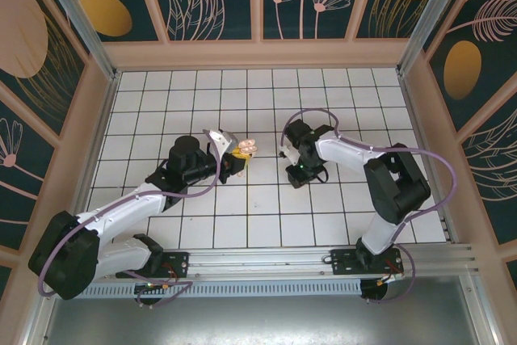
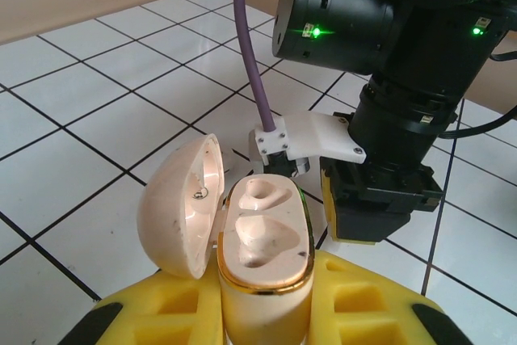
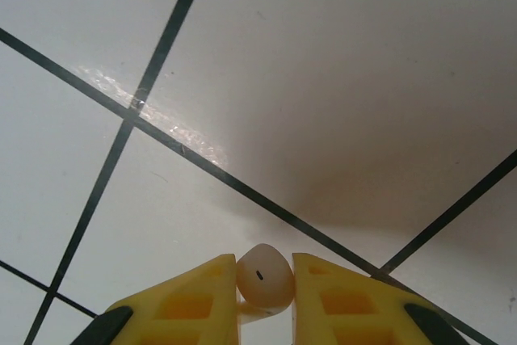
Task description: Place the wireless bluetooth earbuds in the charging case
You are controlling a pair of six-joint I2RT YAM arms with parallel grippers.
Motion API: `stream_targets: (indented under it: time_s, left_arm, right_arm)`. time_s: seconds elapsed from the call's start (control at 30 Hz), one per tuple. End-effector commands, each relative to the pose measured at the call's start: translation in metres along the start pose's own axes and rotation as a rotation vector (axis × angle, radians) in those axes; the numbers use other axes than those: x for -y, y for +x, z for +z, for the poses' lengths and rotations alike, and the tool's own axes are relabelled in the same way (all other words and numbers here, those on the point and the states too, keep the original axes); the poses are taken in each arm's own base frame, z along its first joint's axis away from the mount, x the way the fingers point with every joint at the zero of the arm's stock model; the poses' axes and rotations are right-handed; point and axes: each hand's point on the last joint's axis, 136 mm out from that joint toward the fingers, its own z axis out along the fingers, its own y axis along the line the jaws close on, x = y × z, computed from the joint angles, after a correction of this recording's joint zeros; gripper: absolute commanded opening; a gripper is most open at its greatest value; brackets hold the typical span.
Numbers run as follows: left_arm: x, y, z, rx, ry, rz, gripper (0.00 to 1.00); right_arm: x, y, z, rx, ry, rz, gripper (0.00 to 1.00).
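Charging case [image 2: 262, 248], glossy pinkish-beige with a gilt rim, sits clamped in the left gripper [image 2: 262, 309], its lid [image 2: 182, 208] swung open leftward and both wells empty. Just beyond, the right gripper [image 3: 265, 292] pinches a smooth rounded earbud [image 3: 264, 274] close above the white tiled table [image 3: 339, 78]. Its black wrist [image 2: 388, 78] crowds the case's far side.

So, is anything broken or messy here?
Nothing looks broken or spilled. The left gripper holds the case upright, lid open, both holes empty, with a few tiny dark specks. The right gripper pinches one earbud over the tiles.
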Motion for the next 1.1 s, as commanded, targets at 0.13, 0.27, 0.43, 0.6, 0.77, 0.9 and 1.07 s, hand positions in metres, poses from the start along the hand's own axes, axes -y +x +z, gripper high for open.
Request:
stream_targets:
  time_s: [0.13, 0.27, 0.43, 0.6, 0.77, 0.9, 1.07]
  left_arm:
    - [-0.001, -0.005, -0.003, 0.016, -0.008, 0.021, 0.19]
    - [0.0, -0.005, -0.003, 0.017, -0.006, 0.022, 0.19]
    - [0.001, -0.007, -0.002, 0.021, 0.001, 0.025, 0.19]
    - [0.002, -0.011, -0.002, 0.024, 0.006, 0.027, 0.19]
    - [0.003, -0.016, -0.001, 0.034, 0.012, 0.031, 0.19]
    - [0.003, -0.016, 0.0, 0.032, 0.016, 0.032, 0.19]
    - [0.004, -0.016, 0.0, 0.03, 0.022, 0.035, 0.19]
  right_arm:
    - [0.005, 0.012, 0.016, -0.061, 0.036, -0.02, 0.24]
    - [0.005, 0.012, 0.016, -0.059, 0.04, -0.014, 0.32]
    - [0.003, 0.002, -0.004, 0.003, 0.042, 0.049, 0.41]
    - [0.004, -0.002, -0.038, 0.042, 0.027, 0.315, 0.4]
    - [-0.003, 0.014, -0.043, -0.034, -0.015, 0.603, 0.39]
    - [-0.006, 0.021, -0.029, -0.076, -0.033, 0.68, 0.39]
    - [0.001, 0.02, -0.019, -0.084, -0.002, 0.669, 0.39]
